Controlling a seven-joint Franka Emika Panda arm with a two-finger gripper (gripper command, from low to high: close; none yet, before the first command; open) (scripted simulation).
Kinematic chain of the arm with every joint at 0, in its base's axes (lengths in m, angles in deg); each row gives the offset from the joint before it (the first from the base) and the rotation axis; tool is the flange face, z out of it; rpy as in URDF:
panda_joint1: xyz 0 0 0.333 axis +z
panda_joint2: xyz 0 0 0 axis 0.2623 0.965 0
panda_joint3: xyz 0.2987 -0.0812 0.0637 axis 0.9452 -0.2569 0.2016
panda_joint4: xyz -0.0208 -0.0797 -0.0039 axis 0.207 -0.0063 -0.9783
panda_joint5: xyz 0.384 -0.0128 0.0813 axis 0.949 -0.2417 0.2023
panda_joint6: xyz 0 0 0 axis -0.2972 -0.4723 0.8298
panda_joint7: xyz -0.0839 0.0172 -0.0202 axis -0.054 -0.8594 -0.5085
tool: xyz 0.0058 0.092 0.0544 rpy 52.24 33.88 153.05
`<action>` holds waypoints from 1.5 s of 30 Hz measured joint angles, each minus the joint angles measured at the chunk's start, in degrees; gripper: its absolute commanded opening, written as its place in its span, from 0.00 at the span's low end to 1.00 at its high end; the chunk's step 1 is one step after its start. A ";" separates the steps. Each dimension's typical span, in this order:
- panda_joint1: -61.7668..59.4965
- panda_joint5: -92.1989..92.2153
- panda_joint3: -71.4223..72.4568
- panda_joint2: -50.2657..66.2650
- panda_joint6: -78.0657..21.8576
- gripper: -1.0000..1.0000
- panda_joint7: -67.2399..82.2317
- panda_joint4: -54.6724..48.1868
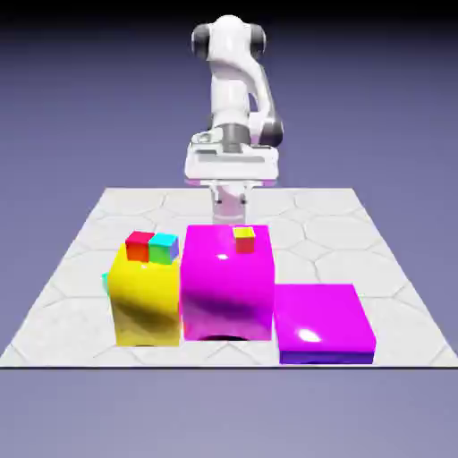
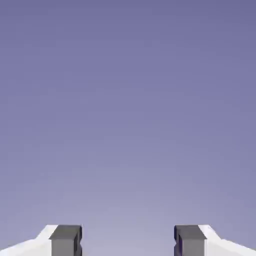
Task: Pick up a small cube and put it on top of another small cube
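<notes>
The small green cube (image 1: pixel 165 250) sits on top of the big yellow block (image 1: pixel 145 304), touching a tiny red cube (image 1: pixel 139 246) on its left. A tiny yellow cube (image 1: pixel 244 237) rests on the tall magenta block (image 1: pixel 226 284). My gripper (image 1: pixel 230 211) hangs behind the tall magenta block, farther back than all the cubes, and its tips are in plain view above that block. In the hand view the gripper (image 2: pixel 128 243) is open, with only the plain backdrop between the grey fingertips (image 2: pixel 66 241).
A low flat magenta block (image 1: pixel 324 322) lies at the exterior view's right, against the tall one. A sliver of something cyan (image 1: pixel 106 280) peeks out at the yellow block's left side. The three blocks stand in a row on the grey tiled table (image 1: pixel 358 233).
</notes>
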 measured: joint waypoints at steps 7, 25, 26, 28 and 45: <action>9.30 6.18 -14.37 14.10 -8.96 0.50 -9.74 -10.61; 18.29 24.47 -49.21 45.34 -18.66 0.50 -44.05 -31.94; 16.21 26.17 -49.20 45.30 -18.73 0.50 -45.32 -30.30; 12.06 29.56 -49.18 45.21 -18.87 0.50 -47.85 -27.03; -13.44 59.39 -38.18 52.14 -18.68 0.50 -46.61 -13.84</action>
